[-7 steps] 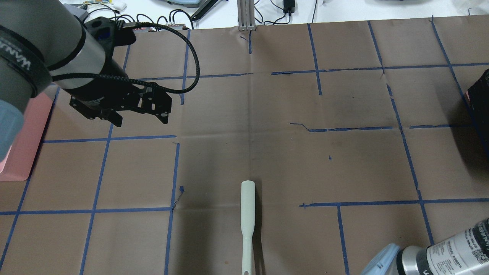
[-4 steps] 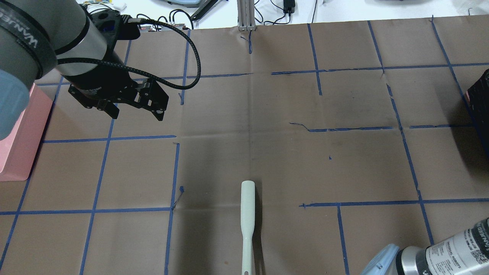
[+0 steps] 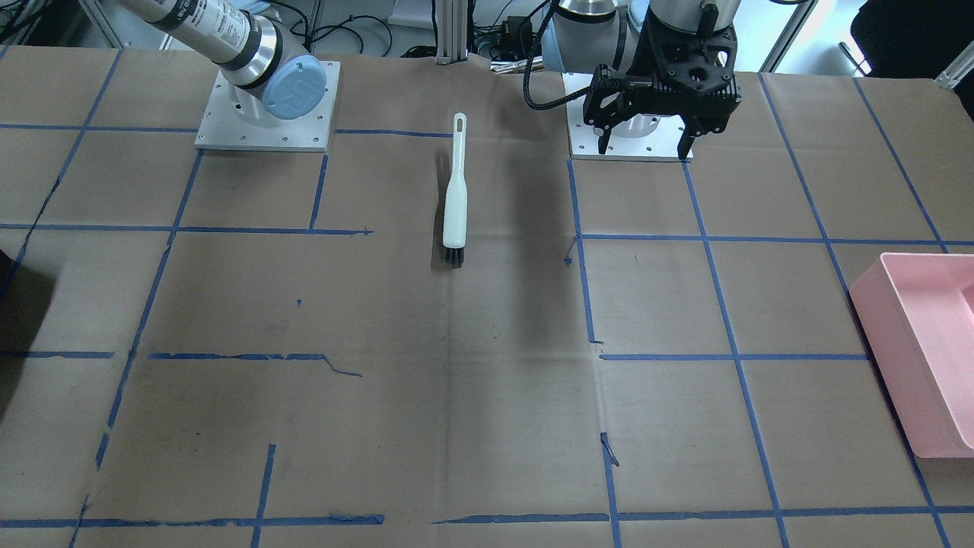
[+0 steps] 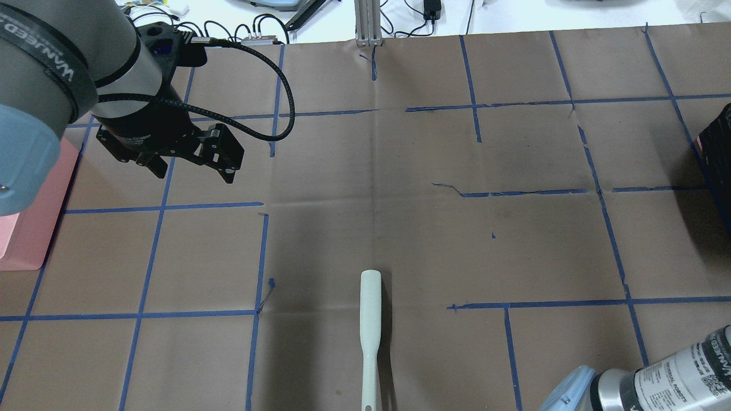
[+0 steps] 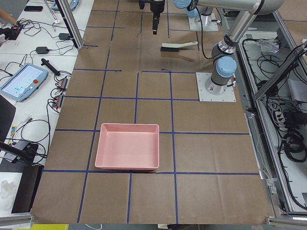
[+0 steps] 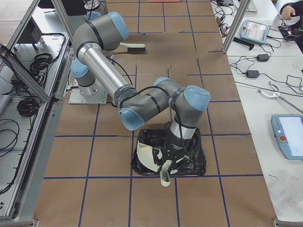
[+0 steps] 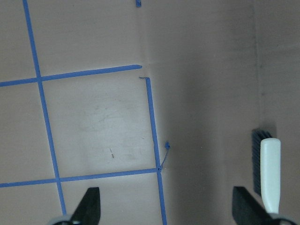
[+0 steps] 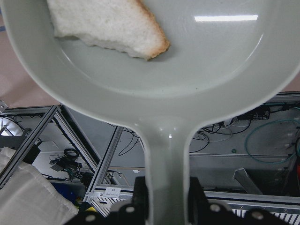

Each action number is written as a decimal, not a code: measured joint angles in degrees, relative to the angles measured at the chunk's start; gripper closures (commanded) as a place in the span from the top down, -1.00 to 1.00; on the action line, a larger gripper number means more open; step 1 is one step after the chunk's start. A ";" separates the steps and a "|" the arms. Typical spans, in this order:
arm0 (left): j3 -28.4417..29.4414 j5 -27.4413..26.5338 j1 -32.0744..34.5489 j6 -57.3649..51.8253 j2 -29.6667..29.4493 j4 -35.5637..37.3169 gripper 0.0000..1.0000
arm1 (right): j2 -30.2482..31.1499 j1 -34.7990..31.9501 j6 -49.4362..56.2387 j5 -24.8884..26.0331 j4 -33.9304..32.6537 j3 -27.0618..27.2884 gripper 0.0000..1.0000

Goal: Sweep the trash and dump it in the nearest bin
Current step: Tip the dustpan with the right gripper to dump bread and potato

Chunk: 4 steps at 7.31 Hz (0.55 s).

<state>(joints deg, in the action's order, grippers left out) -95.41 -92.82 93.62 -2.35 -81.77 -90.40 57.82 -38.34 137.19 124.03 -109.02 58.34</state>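
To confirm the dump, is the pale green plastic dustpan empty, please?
Not empty: the dustpan holds a white bread slice with tan crust.

Brush (image 4: 370, 319) blocks the table's (image 4: 457, 245) near centre; pink bin (image 3: 936, 335) its left end

One brush (image 3: 455, 190), one dustpan (image 8: 187, 70) and one bread slice (image 8: 105, 23) are in view. Two bins stand there, one pink bin (image 5: 127, 146) and one black bin (image 6: 198, 158). Two end effectors show: the left end effector (image 4: 194, 171) and the right end effector (image 8: 168, 199).
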 measured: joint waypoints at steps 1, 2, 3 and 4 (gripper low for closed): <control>-0.10 -0.12 0.03 0.00 0.38 -0.19 1.00 | 0.09 -0.80 -0.04 1.45 -0.75 0.12 -0.95; -0.15 -0.16 0.08 -0.07 0.52 -0.30 1.00 | 0.36 -1.68 -0.09 2.51 -1.30 0.31 -0.95; -0.17 -0.08 0.12 -0.32 0.67 -0.17 1.00 | 0.87 -2.16 -0.20 3.04 -1.57 0.70 -0.95; -0.23 -0.05 0.14 -0.46 0.55 0.02 1.00 | 1.51 -2.35 -0.45 3.71 -1.81 1.40 -0.95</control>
<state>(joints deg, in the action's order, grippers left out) -95.64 -92.87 93.76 -2.81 -81.22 -90.38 59.33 -40.69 136.74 127.74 -110.83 59.73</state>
